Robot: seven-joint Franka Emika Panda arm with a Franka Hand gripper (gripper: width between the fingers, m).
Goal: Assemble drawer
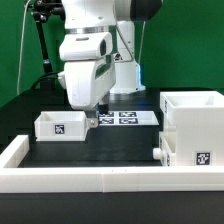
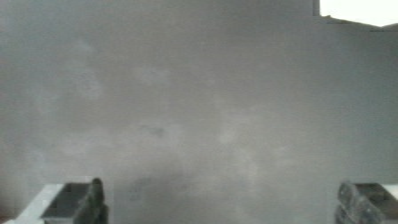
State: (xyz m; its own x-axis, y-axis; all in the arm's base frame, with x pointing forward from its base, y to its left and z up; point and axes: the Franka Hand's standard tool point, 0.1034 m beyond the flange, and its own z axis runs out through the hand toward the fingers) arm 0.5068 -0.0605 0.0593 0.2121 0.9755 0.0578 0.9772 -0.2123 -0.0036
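The tall white box housing [image 1: 196, 118] stands at the exterior view's right, open on top, with a tag low on its front. A knobbed tray [image 1: 165, 150] sits in its lower part, its knob facing the exterior view's left. A second small white tray [image 1: 57, 125] with a tag lies on the black table at the left. My gripper [image 1: 93, 114] hangs just right of that tray, between it and the marker board, empty. In the wrist view my gripper [image 2: 221, 205] is open, its fingertips [image 2: 71, 203] wide apart over bare grey table.
The marker board [image 1: 126, 118] lies flat behind the gripper. A long low white wall [image 1: 100, 180] edges the table at the front and left. A white corner [image 2: 363, 8] of something shows at the wrist view's edge; I cannot tell what.
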